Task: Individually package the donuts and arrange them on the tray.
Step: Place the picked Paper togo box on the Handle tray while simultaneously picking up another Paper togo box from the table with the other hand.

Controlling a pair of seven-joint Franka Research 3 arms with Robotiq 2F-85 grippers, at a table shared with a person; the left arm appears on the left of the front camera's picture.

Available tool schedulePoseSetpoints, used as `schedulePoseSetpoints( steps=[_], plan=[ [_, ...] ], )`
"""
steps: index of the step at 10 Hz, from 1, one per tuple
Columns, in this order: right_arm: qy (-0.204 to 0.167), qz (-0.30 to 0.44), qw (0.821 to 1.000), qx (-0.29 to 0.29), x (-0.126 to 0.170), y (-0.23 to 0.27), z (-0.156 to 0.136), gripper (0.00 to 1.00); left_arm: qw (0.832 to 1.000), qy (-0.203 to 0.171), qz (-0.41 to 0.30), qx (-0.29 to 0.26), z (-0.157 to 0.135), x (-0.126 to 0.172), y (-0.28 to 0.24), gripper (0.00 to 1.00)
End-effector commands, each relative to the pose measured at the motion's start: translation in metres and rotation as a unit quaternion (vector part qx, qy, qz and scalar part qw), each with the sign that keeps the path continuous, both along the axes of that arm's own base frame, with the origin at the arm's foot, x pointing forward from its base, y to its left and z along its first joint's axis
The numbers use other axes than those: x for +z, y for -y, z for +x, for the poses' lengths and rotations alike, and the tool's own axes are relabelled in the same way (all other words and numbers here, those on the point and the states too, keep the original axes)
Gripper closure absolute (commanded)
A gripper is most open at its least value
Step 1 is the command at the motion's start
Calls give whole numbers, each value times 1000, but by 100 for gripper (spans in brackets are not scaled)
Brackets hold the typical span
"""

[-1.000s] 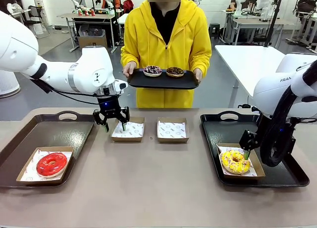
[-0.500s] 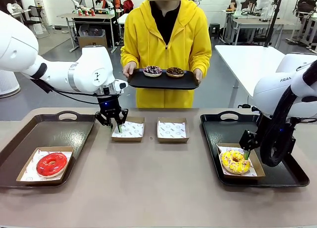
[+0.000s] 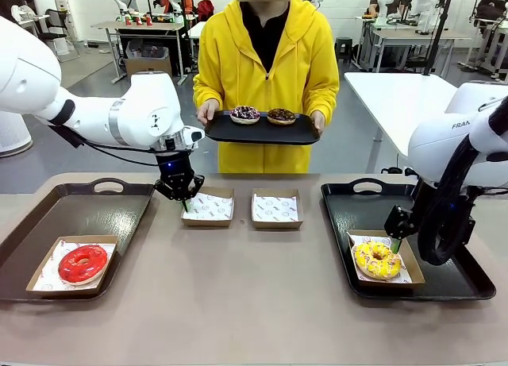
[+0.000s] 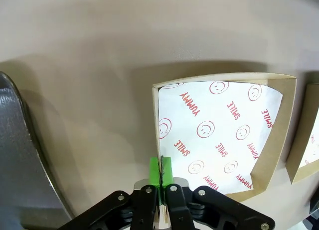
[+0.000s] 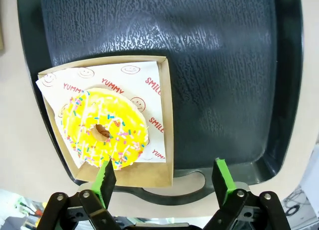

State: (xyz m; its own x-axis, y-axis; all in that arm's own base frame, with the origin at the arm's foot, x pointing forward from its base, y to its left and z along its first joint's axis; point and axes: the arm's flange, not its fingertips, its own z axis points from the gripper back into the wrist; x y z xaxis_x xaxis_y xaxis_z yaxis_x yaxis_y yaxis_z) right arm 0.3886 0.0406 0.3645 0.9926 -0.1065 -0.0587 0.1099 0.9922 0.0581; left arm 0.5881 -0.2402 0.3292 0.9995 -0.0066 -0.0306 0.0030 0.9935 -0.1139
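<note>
Done: two of four boxed. The glossy red ring donut lies in a paper-lined cardboard box on the left black tray. The yellow sprinkled donut is boxed on the right black tray.
Left: the dark sprinkled donut and brown chocolate donut sit unboxed on the person's small tray.
Empty boxes: left empty box and right empty box, on the table between the trays.
Left gripper: pinched on the left empty box's wall.
Right gripper: jaws apart above the yellow sprinkled donut, holding nothing.

Red "YUMMY" and "SMILE" repeat on the paper liner of the box; "FRAN" stands on the right arm.
</note>
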Motion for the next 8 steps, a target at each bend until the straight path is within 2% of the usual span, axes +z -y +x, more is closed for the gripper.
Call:
schedulePoseSetpoints(
  steps=[1, 3, 5, 8],
  plan=[
    [19, 19, 999, -19, 16, 12, -25, 0, 1000, -9, -8, -7, -1, 20, -5, 100],
    [18, 110, 993, -26, 58, 45, -50, 0, 999, 0, -29, -17, -8, 71, -6, 100],
    [30, 245, 968, -35, 95, 100, -74, 0, 999, 22, -31, -18, -10, 126, -3, 100],
    [36, 377, 924, -44, 109, 169, -86, 0, 999, 39, -22, -13, 2, 174, 9, 100]
  ],
)
